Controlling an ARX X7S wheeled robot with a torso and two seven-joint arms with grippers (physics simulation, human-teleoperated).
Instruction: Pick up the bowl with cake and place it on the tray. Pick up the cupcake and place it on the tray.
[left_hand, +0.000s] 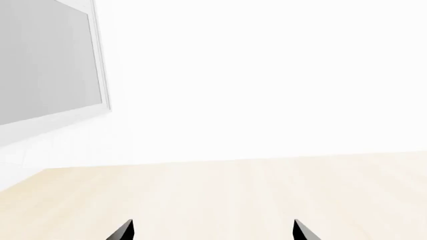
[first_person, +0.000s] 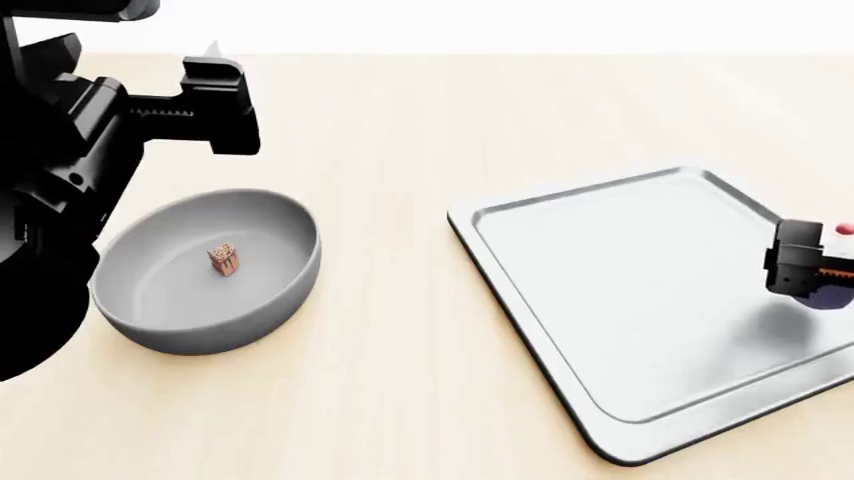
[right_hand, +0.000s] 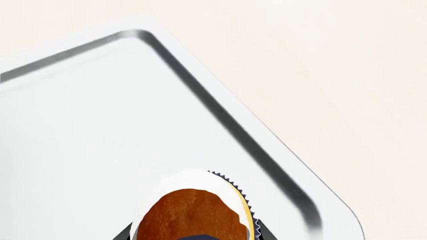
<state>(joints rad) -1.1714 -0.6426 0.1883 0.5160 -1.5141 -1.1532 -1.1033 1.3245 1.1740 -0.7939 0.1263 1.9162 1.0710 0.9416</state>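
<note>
The grey bowl (first_person: 267, 290) sits on the table at the left with the tiny brown cake (first_person: 224, 259) inside. The silver tray (first_person: 627, 280) lies to the right. My left gripper (first_person: 214, 75) hovers above and behind the bowl. In the left wrist view it (left_hand: 213, 232) is open and empty, facing bare table and wall. My right gripper (first_person: 805, 270) holds the cupcake (first_person: 841, 292) above the tray's right side. In the right wrist view the gripper (right_hand: 191, 236) is shut on the cupcake (right_hand: 193, 212) over the tray (right_hand: 100, 125).
The light wooden table (first_person: 400, 150) runs back to a white wall. A grey framed panel (left_hand: 47, 60) shows on the wall in the left wrist view. My black left arm (first_person: 54, 200) fills the left edge of the head view beside the bowl.
</note>
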